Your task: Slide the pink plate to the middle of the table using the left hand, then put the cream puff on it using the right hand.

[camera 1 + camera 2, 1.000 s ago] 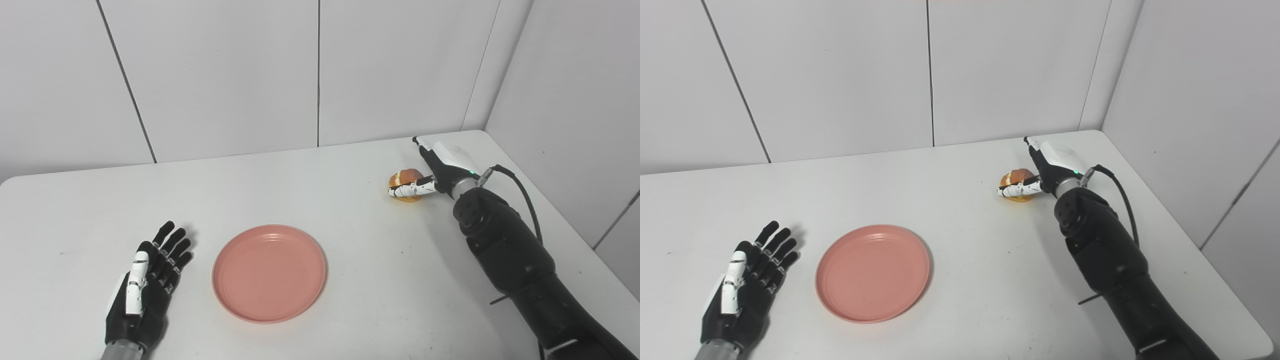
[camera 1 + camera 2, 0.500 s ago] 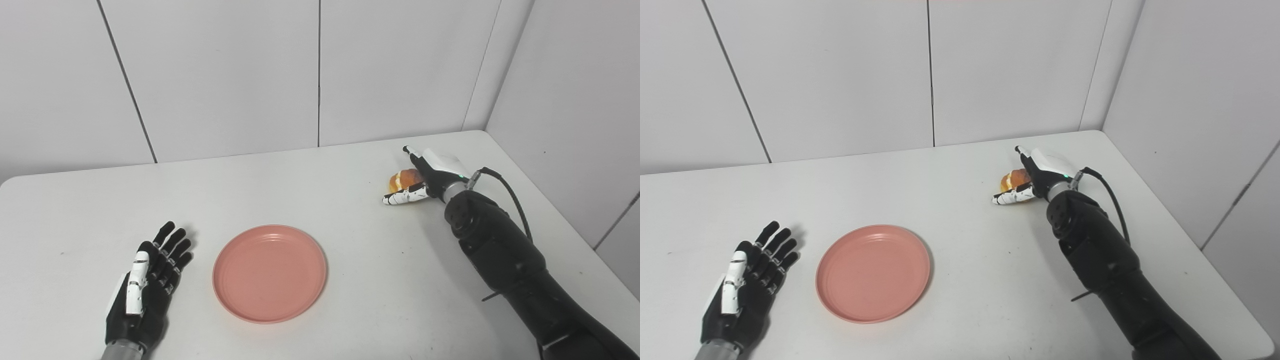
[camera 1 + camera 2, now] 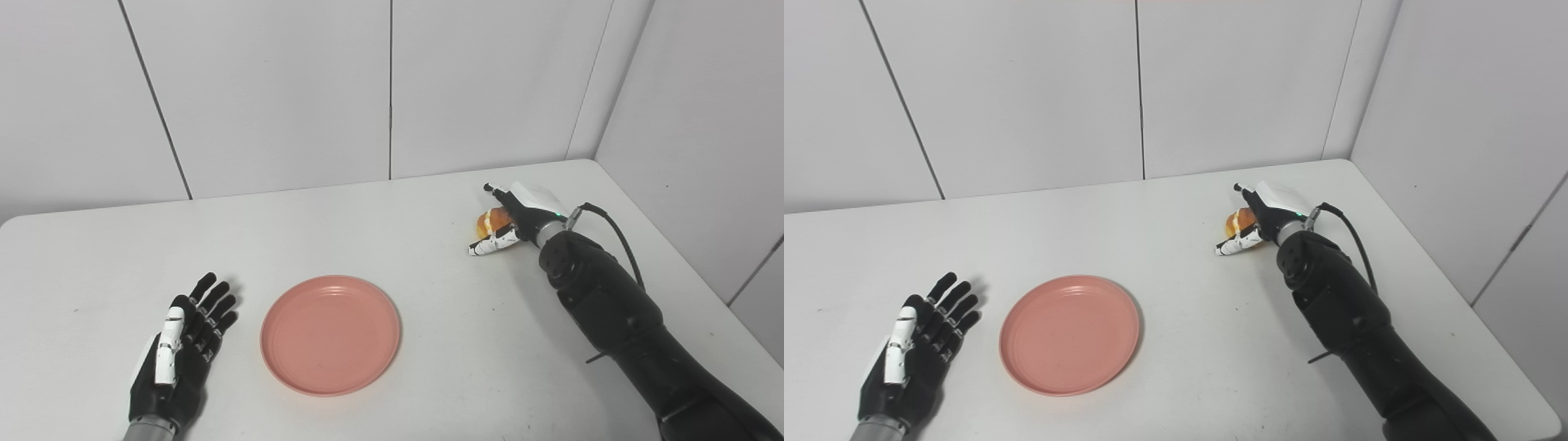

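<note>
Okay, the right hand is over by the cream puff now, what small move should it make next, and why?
Probably close the right hand more snugly on the cream puff before lifting. The puff sits between thumb and fingers, but the thumb looks splayed below it, so the hold seems loose. The pink plate waits bare, and the left hand rests open beside it.

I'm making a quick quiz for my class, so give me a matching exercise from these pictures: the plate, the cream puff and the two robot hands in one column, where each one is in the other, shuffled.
Column one:
1. pink plate
2. cream puff
3. left robot hand
4. right robot hand

Column two:
A. flat on the table, fingers spread, left of the plate
B. far right of the table, fingers around the pastry
C. empty, near the table's middle
D. inside the curl of a hand

Pairs: 1-C, 2-D, 3-A, 4-B
</note>
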